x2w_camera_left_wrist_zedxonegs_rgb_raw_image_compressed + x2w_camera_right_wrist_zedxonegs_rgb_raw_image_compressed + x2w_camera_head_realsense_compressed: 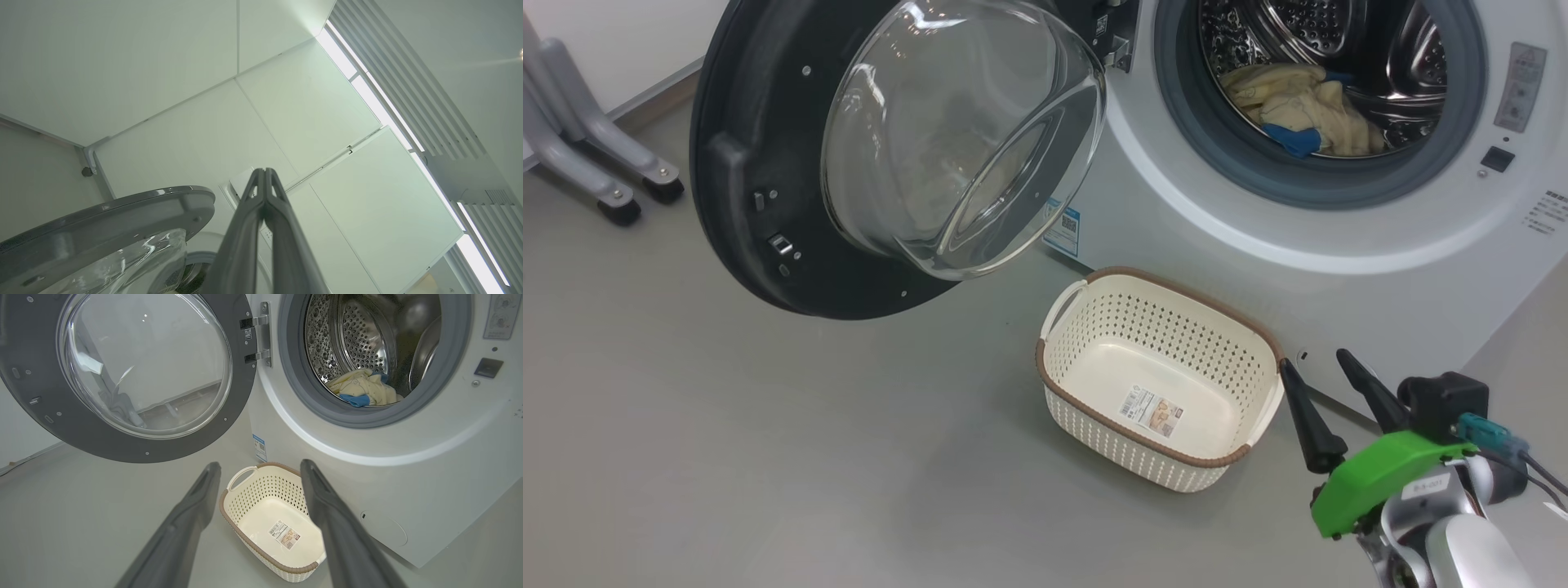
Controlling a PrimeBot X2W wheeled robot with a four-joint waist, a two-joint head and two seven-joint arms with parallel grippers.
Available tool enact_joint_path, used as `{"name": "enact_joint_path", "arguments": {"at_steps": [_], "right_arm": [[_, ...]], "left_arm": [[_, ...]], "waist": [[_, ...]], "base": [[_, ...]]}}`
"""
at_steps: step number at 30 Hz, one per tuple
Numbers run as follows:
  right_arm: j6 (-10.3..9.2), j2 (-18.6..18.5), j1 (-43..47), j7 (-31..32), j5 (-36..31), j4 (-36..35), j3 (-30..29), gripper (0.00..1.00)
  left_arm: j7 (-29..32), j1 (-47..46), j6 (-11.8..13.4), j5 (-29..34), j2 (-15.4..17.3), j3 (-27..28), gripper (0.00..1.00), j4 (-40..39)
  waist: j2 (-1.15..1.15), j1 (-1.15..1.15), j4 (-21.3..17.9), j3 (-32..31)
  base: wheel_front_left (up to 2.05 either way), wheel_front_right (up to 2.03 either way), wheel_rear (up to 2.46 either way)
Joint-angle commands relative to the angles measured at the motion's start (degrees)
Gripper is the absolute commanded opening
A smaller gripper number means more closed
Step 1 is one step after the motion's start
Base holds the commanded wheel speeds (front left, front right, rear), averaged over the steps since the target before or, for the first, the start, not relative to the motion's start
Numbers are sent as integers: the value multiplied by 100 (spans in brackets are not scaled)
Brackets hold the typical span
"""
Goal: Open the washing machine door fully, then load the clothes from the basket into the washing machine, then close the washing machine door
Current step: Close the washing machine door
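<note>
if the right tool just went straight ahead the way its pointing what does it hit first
Probably the basket: in the right wrist view it lies straight ahead between the open right tool's fingers. Aimed slightly higher, it would meet the washing machine's white front instead; depth is unclear.

A smooth grey floor (727, 425) spreads out before me. Off to my left a grey metal stand (580, 131) rests on it, its slanted legs ending in black casters (663, 189). Behind the stand, a white wall (621, 33) meets the floor along a pale baseboard (658, 94). Overhead I see white panels (286, 110) split by thin seams. A long bright light strip (380, 102) runs diagonally across them, with a slatted white grille (408, 77) just beside it.
</note>
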Motion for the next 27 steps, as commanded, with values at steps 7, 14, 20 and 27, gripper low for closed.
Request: {"name": "enact_joint_path", "arguments": {"at_steps": [7,14,20,27], "right_arm": [[-1,-89,154,-80,82,-330,-77,100],[-1,-89,165,-40,69,-409,-37,100],[-1,-89,149,25,41,-444,9,100],[-1,-89,150,112,-26,-539,-50,100]], "left_arm": [[1134,-1366,699,-1423,587,607,0,1845],[1623,-1620,695,-1954,896,1062,0,3327],[2029,-1558,425,-1988,943,982,0,4008],[2133,-1546,163,-1863,892,859,0,4658]], "waist": [[0,0,-78,-28],[0,0,-473,86],[0,0,-748,173],[0,0,-1016,243]], "base": [[0,0,0],[0,0,0],[0,0,0],[0,0,0]]}}
